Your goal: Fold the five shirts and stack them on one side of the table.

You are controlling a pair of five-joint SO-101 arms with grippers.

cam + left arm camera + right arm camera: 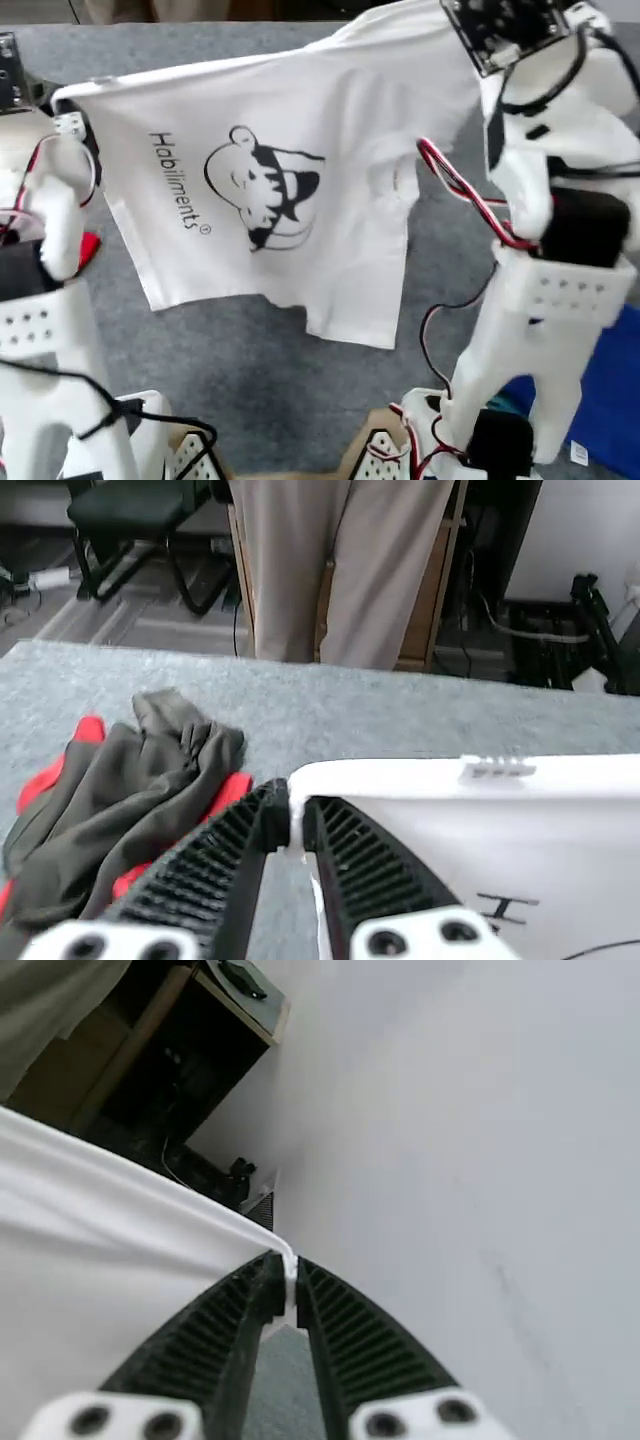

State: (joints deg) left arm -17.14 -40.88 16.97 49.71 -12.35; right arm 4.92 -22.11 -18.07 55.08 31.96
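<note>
A white shirt (pixel 270 190) with a black cartoon print hangs stretched in the air between the two arms above the grey table (pixel 250 390). My left gripper (pixel 290 815) is shut on one corner of the white shirt (pixel 480 820), at the left of the high view. My right gripper (pixel 288 1285) is shut on the opposite corner of the white shirt (pixel 90 1260), raised high at the upper right of the high view. A grey shirt (pixel 120 790) lies crumpled over a red shirt (pixel 90 730) on the table beyond the left gripper.
A blue shirt (pixel 610 400) lies on the table at the right edge, behind the right arm's base. The red shirt (pixel 90 245) peeks out beside the left arm. A person's trousers (pixel 340 570) stand beyond the table's far edge.
</note>
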